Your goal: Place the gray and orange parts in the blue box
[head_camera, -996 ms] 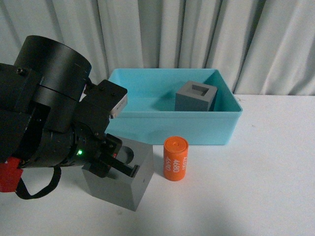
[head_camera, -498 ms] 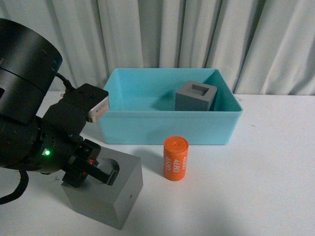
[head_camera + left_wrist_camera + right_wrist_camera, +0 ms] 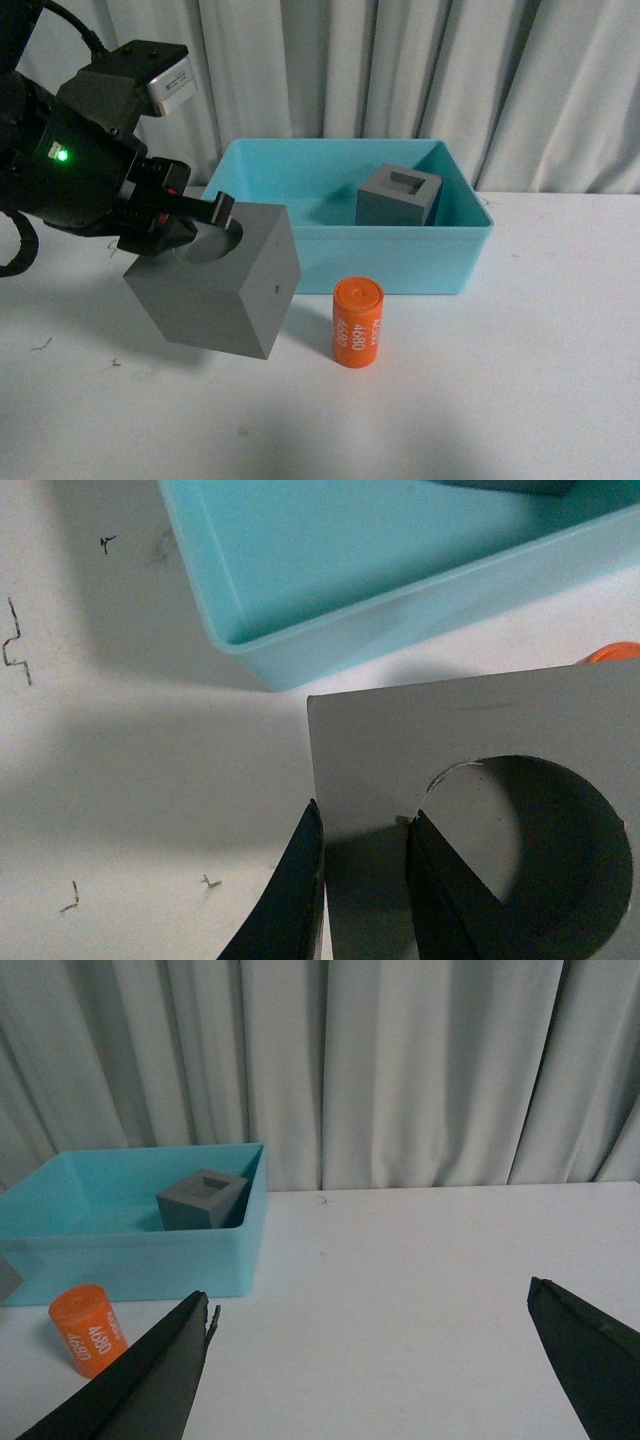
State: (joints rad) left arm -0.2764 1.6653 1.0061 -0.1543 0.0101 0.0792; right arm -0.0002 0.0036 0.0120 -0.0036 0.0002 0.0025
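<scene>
Left gripper (image 3: pixel 365 875) clamped on wall of round-recess gray cube (image 3: pixel 215 290), one finger in recess. Cube tilted, off table (image 3: pixel 520 390), beside blue box (image 3: pixel 400 262) front-left corner; likely raised to clear rim. Square-recess gray cube (image 3: pixel 398 196) in box. Orange cylinder (image 3: pixel 357 322) upright before box front wall. Right gripper (image 3: pixel 370 1360) wide open, empty.

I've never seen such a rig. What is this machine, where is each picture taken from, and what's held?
This is a two-armed robot. The front view looks from its body; the others from a camera on each wrist. The left gripper pinches one wall of a gray cube with a round recess, one finger inside the hole, holding it tilted above the table. Behind, a blue box holds a gray cube with a square recess. An orange cylinder marked 4680 stands in front of it. The right gripper is open, empty.
</scene>
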